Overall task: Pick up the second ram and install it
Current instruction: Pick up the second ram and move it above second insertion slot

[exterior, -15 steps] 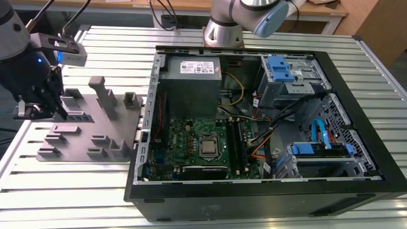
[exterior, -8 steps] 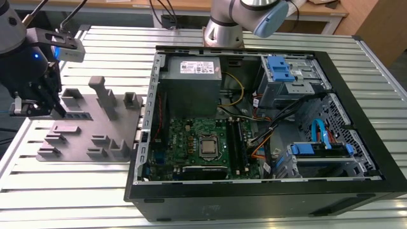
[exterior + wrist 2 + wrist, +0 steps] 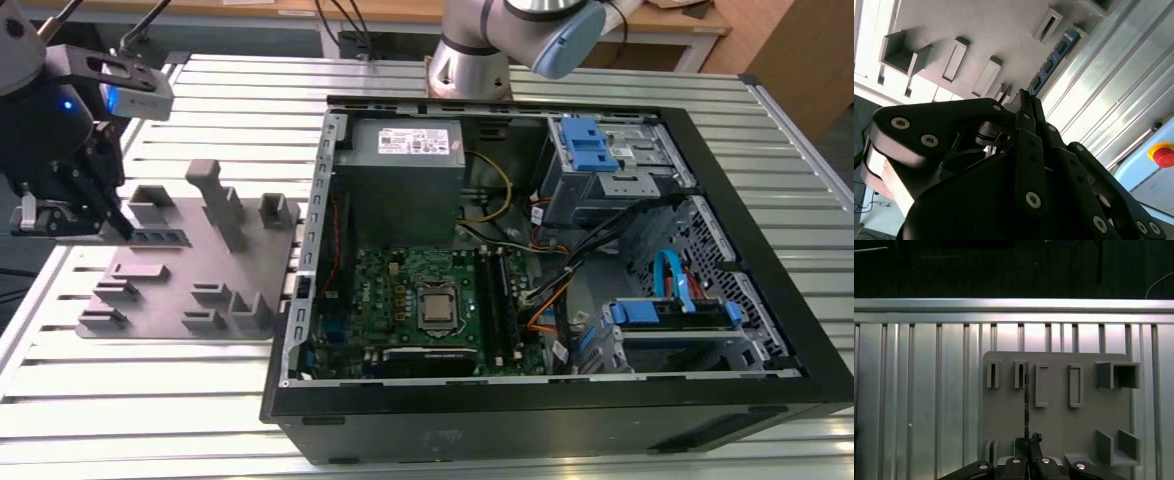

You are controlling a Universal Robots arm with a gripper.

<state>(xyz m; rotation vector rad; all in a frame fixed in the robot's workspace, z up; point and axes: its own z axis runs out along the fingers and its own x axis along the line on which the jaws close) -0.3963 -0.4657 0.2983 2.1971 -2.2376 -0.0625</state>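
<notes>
One second ram (image 3: 1054, 59), one grey fixture plate (image 3: 1059, 425), one open computer case (image 3: 534, 425) and one gripper (image 3: 1028, 441) are counted. In both wrist views the jaws of the gripper are seen narrow, almost together. The second ram is held up in the air above the fixture plate and runs straight forward and back from the fingertips. It is pinched by them near its middle. The stick is a thin blue board with a row of small dark chips. The plate, directly below the gripper, is made of matte plastic with rectangular posts and pockets. It is carried by a tabletop (image 3: 919, 390) of ribbed, shiny metal slats. The black case is laid well apart from the gripper, beyond the plate.
</notes>
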